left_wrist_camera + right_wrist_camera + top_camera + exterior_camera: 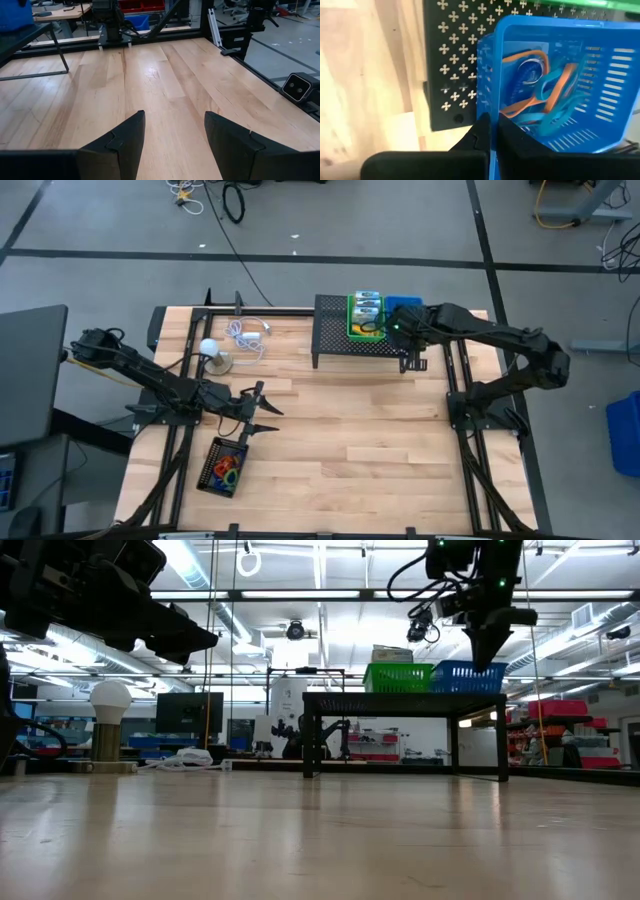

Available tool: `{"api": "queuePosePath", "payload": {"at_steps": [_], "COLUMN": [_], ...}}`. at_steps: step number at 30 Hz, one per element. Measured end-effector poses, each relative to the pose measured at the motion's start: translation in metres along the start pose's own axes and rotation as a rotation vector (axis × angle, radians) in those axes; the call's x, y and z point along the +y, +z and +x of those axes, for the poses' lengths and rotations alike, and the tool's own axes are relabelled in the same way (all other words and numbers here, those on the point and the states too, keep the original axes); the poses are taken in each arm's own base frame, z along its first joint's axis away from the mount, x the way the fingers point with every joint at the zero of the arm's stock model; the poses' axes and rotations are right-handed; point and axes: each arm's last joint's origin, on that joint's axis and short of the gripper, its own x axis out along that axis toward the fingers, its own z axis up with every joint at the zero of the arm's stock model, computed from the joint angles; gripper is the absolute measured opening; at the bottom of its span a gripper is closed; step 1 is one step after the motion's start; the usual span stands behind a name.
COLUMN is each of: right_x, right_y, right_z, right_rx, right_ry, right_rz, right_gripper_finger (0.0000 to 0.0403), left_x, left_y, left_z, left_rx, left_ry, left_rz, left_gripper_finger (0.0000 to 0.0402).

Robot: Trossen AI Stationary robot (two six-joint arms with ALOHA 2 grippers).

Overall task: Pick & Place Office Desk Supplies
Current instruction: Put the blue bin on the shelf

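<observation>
The two dark fingers of the right gripper [492,131] are closed on the rim of the blue plastic slotted basket [615,100] on the black perforated metal shelf [450,60]; orange and blue thin loops [547,102] already lie inside it. I judge that the basket is still held here. The left gripper [262,412] hangs half open and empty beside the black tray of coloured loops [225,467]; the next move calls for reaching down there, while the yellow crayon boxes [366,308] sit in the green basket [353,330].
</observation>
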Motion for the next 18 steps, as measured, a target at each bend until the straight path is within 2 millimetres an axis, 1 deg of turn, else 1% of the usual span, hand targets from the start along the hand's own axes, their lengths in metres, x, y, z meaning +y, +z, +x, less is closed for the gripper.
{"api": "queuePosePath", "payload": {"at_steps": [9, 18], "right_x": [-0.008, -0.006], "right_y": [0.004, 0.000], "right_z": [-0.024, -0.025], "right_rx": [-0.060, -0.031], "right_ry": [-0.010, 0.020], "right_rz": [0.016, 0.031], "right_gripper_finger": [0.0008, 0.0008], "left_x": [0.000, 0.000], "left_y": [0.000, 0.000], "left_z": [0.000, 0.000], "left_rx": [0.000, 0.000], "left_ry": [0.000, 0.000], "left_rz": [0.000, 0.000], "left_gripper_finger": [0.0213, 0.0213]}}
